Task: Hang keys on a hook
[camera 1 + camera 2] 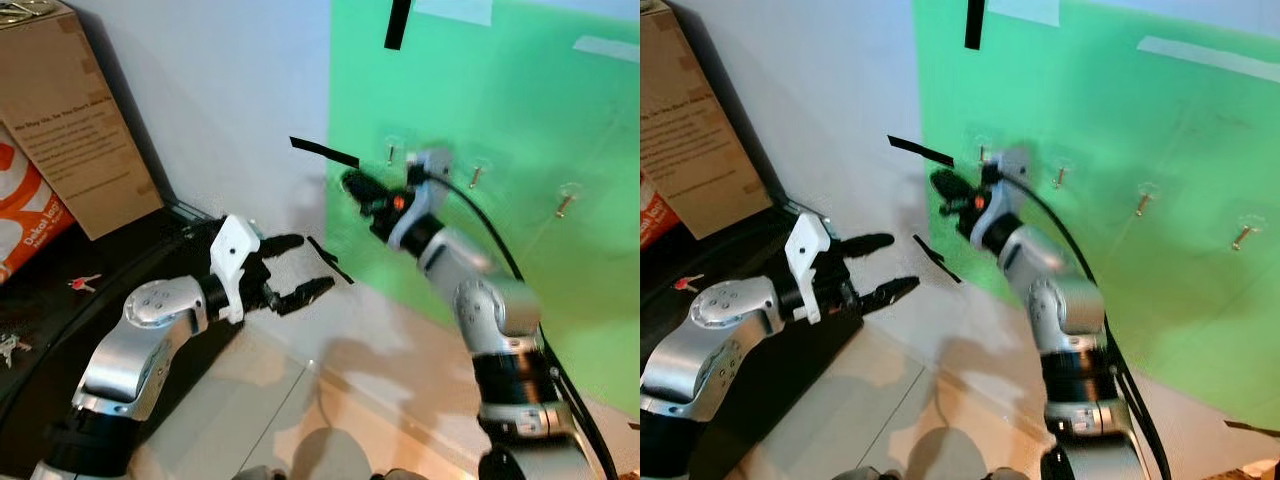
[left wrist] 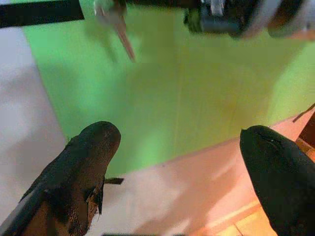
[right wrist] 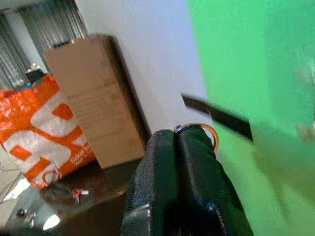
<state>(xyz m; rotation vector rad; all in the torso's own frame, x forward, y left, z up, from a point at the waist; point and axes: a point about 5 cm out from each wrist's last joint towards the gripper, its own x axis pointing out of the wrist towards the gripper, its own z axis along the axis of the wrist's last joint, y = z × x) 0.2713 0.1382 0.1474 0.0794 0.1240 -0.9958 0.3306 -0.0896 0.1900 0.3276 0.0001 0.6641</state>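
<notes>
The left gripper is raised in front of the robot with its two black fingers spread wide apart and nothing between them. Beyond its fingertips lie the white wall and the lower edge of the green sheet. Behind and to the left of this gripper, a dark table carries a red-tagged key and, at its near edge, another key bunch.

The right gripper is extended up and forward to the green sheet, fingers pressed together. A metal key ring protrudes from between the fingertips, so the gripper is clamped on it. In the left wrist view a hook shows below this gripper, on the sheet.

Just beyond the right gripper's tip, the nearest hook sits on the sheet. Whether the ring touches it cannot be told. Three more hooks follow to the gripper's right.

Farther left, a cardboard box and an orange bag stand against the wall.
</notes>
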